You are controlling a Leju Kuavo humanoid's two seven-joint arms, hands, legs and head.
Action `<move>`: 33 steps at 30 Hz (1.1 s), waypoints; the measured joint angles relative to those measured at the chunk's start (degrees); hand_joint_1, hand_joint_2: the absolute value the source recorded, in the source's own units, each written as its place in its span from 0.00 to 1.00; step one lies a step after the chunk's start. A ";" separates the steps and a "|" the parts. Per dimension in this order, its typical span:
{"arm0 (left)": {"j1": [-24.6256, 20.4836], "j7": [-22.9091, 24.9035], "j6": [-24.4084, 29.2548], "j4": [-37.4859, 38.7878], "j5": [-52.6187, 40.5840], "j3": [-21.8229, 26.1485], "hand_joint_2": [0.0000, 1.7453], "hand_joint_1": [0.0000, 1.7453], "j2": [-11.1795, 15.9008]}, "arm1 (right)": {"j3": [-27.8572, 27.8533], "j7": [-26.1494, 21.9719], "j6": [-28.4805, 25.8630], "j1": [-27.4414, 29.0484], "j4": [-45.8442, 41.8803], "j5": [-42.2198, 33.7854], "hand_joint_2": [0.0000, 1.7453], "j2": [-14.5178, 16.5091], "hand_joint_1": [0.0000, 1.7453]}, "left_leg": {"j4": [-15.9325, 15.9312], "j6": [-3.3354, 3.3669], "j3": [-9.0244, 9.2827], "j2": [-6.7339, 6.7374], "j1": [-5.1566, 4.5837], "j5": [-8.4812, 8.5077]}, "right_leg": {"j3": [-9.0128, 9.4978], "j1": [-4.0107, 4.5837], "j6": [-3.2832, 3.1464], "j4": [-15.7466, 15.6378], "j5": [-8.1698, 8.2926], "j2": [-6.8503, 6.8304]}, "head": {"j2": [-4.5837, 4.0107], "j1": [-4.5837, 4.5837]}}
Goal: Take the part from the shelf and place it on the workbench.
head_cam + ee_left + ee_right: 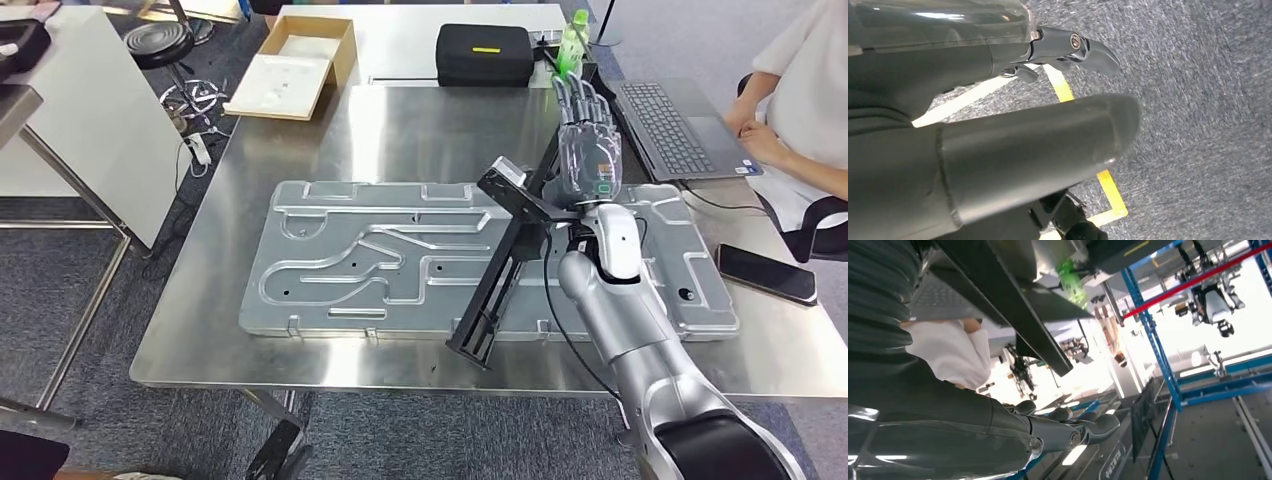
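Right robot hand (588,135) raised, fingers extended

Part: I see a large flat stamped metal panel (400,262), silver-grey, with raised channels, ribs and small holes.
Pose: it lies flat, long side running across the table.
Place: it rests on the steel workbench (300,150), covering much of the near half.

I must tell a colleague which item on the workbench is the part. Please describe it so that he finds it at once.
Start from the steel workbench in the middle of the room. The part lies flat across its centre: a wide grey metal plate with winding grooves pressed into it. Unlike the laptop, phone and black case, it is by far the largest item there.
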 joint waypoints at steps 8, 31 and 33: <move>-0.06 -0.14 0.03 0.00 -0.87 0.28 0.00 0.00 -0.10 | -0.70 -1.09 1.45 -0.98 2.60 -5.19 0.00 0.07 0.00 | -0.98 1.21 0.46 0.12 0.50 0.70 | -7.10 -0.42 1.64 14.91 -6.22 -0.16 | 0.00 0.05; 0.02 -0.39 0.53 0.00 -1.77 1.47 0.00 0.00 0.16 | -0.91 -0.90 1.81 -2.13 5.40 -7.92 0.75 0.86 0.00 | -0.14 0.11 0.03 -0.14 0.01 0.04 | -0.21 0.05 -0.02 0.14 -0.14 -0.03 | 0.00 -0.05; -0.03 -0.44 0.57 0.00 -1.92 1.48 0.00 0.00 0.15 | -0.91 -0.84 1.70 -2.22 5.45 -7.59 1.00 0.85 0.00 | -0.89 0.65 0.39 -0.05 0.29 0.48 | -0.67 0.02 0.56 1.42 -1.19 -0.07 | 0.00 -0.03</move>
